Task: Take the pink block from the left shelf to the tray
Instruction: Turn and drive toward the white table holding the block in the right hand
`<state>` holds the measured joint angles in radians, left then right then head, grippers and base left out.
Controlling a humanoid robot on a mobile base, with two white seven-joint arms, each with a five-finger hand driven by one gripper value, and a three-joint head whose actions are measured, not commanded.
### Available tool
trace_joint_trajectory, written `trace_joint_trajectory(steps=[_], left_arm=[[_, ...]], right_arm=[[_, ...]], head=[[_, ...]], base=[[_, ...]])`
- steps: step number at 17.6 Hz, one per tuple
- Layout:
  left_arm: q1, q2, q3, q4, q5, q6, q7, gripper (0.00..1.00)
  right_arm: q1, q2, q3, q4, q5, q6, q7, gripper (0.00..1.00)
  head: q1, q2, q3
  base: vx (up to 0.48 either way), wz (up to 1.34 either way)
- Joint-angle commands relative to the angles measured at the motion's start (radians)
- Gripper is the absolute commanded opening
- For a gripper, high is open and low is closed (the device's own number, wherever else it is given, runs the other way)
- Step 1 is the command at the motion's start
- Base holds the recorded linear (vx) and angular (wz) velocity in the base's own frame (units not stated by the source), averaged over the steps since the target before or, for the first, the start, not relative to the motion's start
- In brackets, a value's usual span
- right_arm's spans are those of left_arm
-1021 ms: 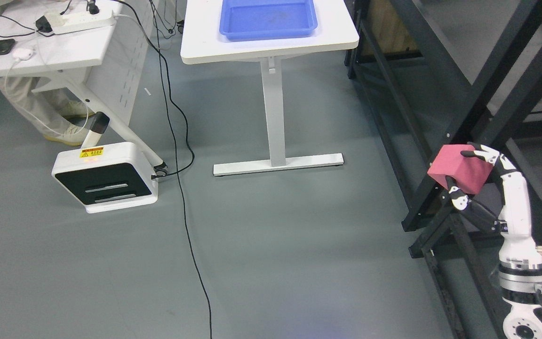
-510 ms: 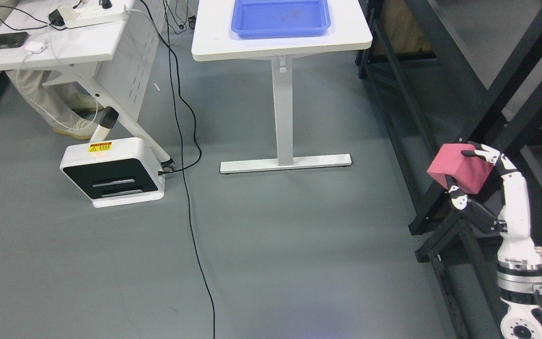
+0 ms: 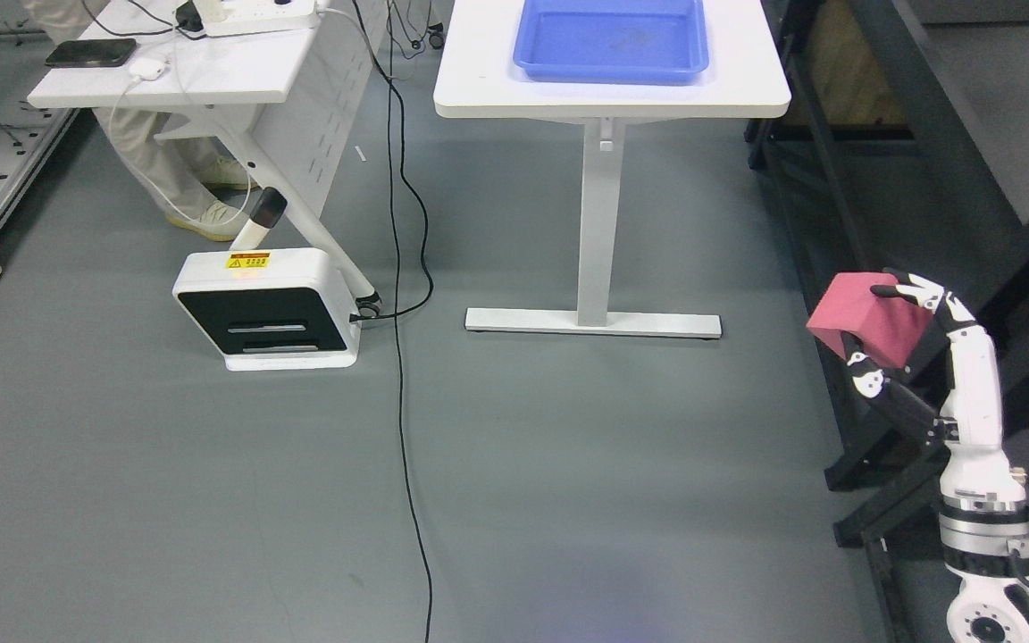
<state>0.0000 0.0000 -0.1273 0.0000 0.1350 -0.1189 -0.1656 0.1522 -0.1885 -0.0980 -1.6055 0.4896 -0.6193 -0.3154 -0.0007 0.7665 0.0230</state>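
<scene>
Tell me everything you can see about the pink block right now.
The pink block is a plain, matte cube that looks like foam, with no markings. It is tilted, one corner pointing left, and held in the air at the right of the head view, in front of the black shelf frame. The right robot hand grips it: one finger hooks over the top edge, another presses its lower face. Nothing else touches it.
</scene>
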Motion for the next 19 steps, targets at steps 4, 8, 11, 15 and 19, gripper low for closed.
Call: trace_joint_trajectory(steps=[4,8,11,15,19], left_arm=[[0.020,0.017,0.000,-0.018,0.000,-0.001,0.000,1.00],[0.020,0.017,0.000,-0.018,0.000,0.001,0.000,1.00],[0.020,0.017,0.000,-0.018,0.000,0.001,0.000,1.00],[0.020,0.017,0.000,-0.018,0.000,0.001,0.000,1.00],[0.020,0.017,0.000,-0.018,0.000,0.001,0.000,1.00]], right_arm=[[0.001,0.008,0.000,-0.002,0.000,0.000,0.001,0.07],[0.003,0.009,0.000,-0.002,0.000,0.000,0.001,0.07],[0.003,0.012,0.000,-0.002,0.000,0.000,0.001,0.07],[0.001,0.012,0.000,-0.001,0.000,0.000,0.001,0.07],[0.001,0.012,0.001,-0.002,0.000,0.000,0.002,0.07]], head=[[0.0000,0.000,0.000],[0.0000,0.000,0.000],[0.0000,0.000,0.000],[0.0000,0.000,0.000],[0.0000,0.000,0.000]], base=[[0.127,0.30],[0.177,0.22],[0.204,0.07],[0.254,-0.01],[0.225,-0.03]])
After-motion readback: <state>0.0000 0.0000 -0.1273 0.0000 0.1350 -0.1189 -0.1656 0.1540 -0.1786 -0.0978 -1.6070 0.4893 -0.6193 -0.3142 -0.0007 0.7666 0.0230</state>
